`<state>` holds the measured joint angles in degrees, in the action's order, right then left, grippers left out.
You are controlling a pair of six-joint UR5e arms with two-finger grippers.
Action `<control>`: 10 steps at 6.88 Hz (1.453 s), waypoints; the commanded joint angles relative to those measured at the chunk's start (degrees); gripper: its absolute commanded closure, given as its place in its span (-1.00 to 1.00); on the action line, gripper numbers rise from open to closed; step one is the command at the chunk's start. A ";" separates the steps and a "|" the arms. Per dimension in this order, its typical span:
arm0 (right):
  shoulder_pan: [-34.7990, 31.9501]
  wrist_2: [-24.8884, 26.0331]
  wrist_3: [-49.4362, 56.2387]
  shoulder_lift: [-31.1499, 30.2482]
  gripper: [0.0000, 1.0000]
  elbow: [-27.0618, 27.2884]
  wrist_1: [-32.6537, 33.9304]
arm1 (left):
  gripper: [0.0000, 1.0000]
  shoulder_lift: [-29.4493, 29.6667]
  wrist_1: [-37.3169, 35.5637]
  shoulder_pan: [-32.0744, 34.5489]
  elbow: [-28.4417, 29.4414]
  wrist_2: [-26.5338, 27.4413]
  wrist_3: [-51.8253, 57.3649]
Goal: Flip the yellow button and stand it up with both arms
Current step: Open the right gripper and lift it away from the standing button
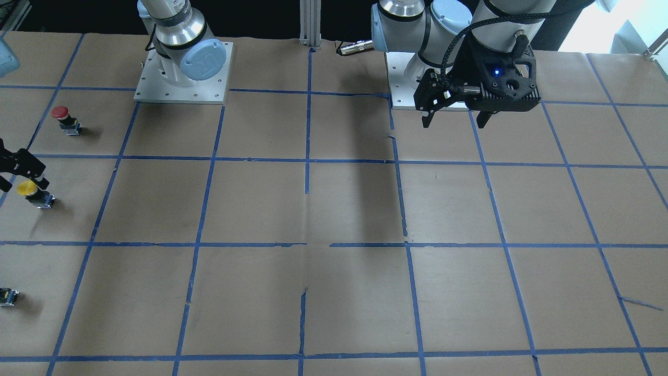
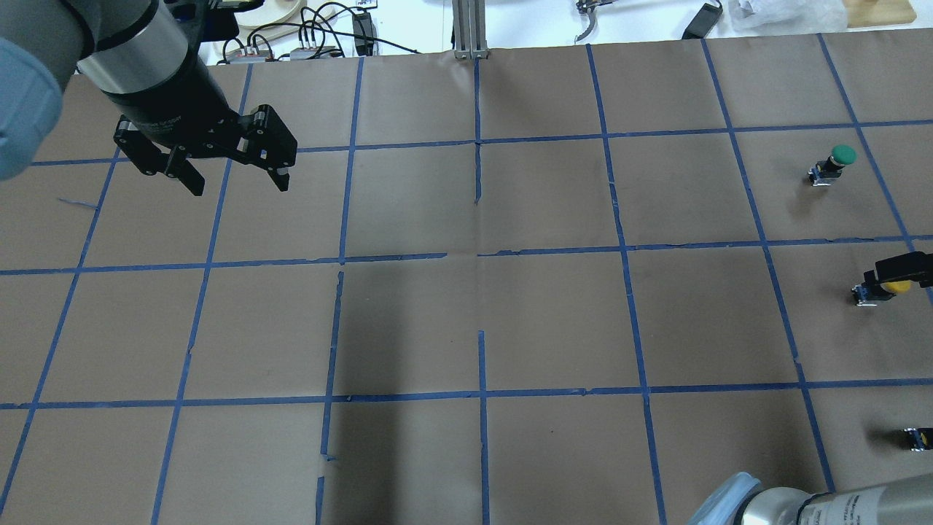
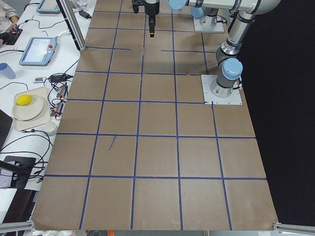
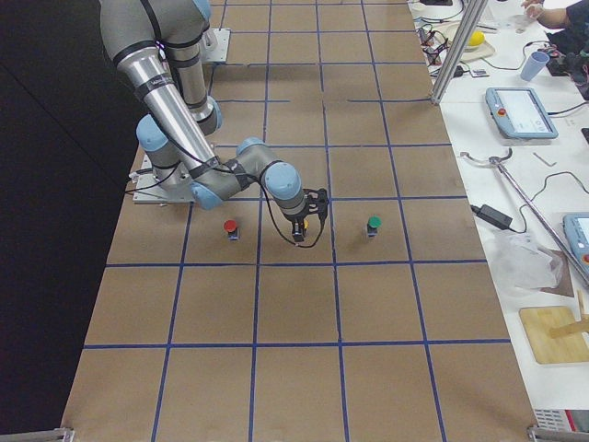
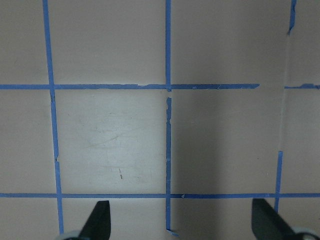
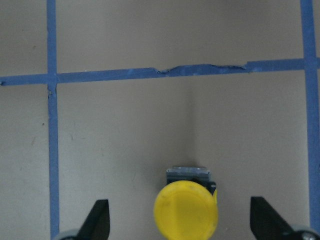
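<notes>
Right gripper (image 6: 182,220), jaws apart, straddled the yellow button (image 1: 32,192) near the table's (image 1: 334,209) right edge; only its wrist view showed gaps either side. Left gripper (image 2: 233,179) hung spread over the left half.

Mid button (image 6: 185,212) btwn right hand (image 6: 181,220) fingers (image 6: 99,219)

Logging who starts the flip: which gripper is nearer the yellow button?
Right. The right gripper is open and straddles the yellow button in its wrist view. The left gripper hangs open above the table, far off at the opposite end.
</notes>
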<state>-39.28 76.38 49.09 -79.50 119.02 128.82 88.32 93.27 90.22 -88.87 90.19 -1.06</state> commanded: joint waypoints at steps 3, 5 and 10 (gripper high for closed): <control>-5.86 3.05 -10.03 -8.11 -1.00 -15.70 -30.31 | -1.00 -0.34 0.33 -0.14 -0.07 -0.20 0.00; -19.36 8.67 -25.88 -11.09 -1.00 -22.93 -38.43 | -1.00 -0.69 0.50 -0.05 -0.07 -0.11 0.00; -49.43 10.90 -52.13 -16.65 -1.00 -23.40 -39.52 | -1.00 -0.87 1.03 0.13 -0.60 0.24 -0.09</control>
<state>-81.95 87.08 1.57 -95.72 95.71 89.28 87.47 94.14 90.31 -89.22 90.27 -1.14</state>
